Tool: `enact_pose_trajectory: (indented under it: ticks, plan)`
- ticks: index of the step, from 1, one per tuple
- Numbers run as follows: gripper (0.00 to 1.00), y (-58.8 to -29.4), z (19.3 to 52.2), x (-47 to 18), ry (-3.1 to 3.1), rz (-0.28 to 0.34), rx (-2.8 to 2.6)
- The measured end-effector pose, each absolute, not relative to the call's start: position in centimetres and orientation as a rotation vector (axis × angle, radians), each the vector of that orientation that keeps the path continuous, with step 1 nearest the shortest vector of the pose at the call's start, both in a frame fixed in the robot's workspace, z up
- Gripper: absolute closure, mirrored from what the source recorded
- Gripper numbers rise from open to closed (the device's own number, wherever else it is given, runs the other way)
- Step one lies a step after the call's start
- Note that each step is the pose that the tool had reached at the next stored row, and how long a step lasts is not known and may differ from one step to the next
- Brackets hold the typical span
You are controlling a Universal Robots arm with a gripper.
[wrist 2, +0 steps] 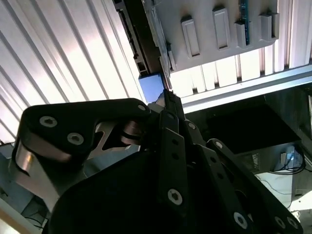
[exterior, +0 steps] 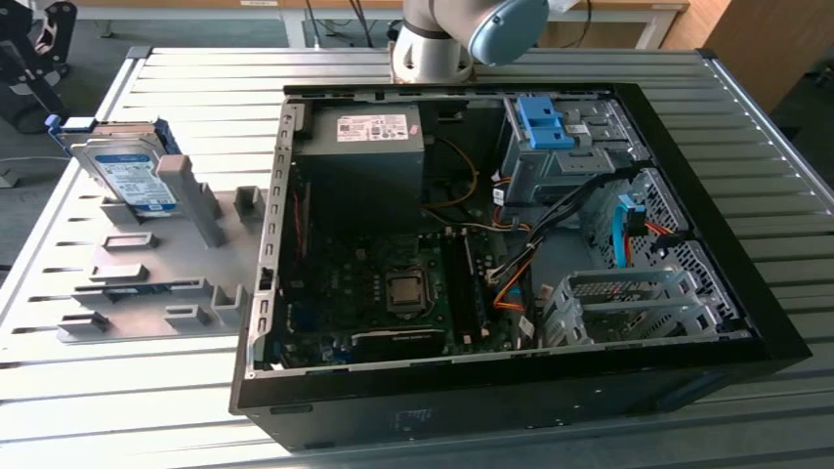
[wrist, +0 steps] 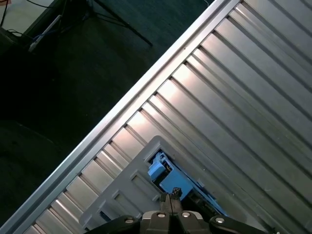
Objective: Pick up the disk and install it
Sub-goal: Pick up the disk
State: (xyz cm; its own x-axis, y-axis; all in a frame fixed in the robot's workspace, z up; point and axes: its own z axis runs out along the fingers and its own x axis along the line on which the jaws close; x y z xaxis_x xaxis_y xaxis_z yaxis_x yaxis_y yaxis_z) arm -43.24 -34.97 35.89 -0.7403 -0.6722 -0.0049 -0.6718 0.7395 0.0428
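Gripper (wrist: 168, 197) fingers shut tip-to-tip, nothing held, up over disk (exterior: 128, 178). Disk stands on edge in grey fixture (exterior: 144, 264) on bench (exterior: 131, 391), exterior view's left of open PC case (exterior: 521, 420).

Just behind the far wall of the open computer case (exterior: 456, 90), the arm (exterior: 431, 49) is a smooth silver-grey cylinder carrying a round pale-blue joint cap (exterior: 506, 24). The gripper (wrist 2: 168, 100) is matte black in both wrist views, built of flat linkage bars (wrist 2: 173, 161) studded with hex-socket screws (wrist 2: 175, 196). A bare silver plate (wrist 2: 27, 163) shows at one knuckle.
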Motion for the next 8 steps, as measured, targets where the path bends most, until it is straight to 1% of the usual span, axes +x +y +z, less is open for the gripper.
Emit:
enact_pose_trajectory:
  ticks: [8]
  plan:
    - [0.89, -34.97, 35.89, -43.24, -2.866, -0.065, 1.254]
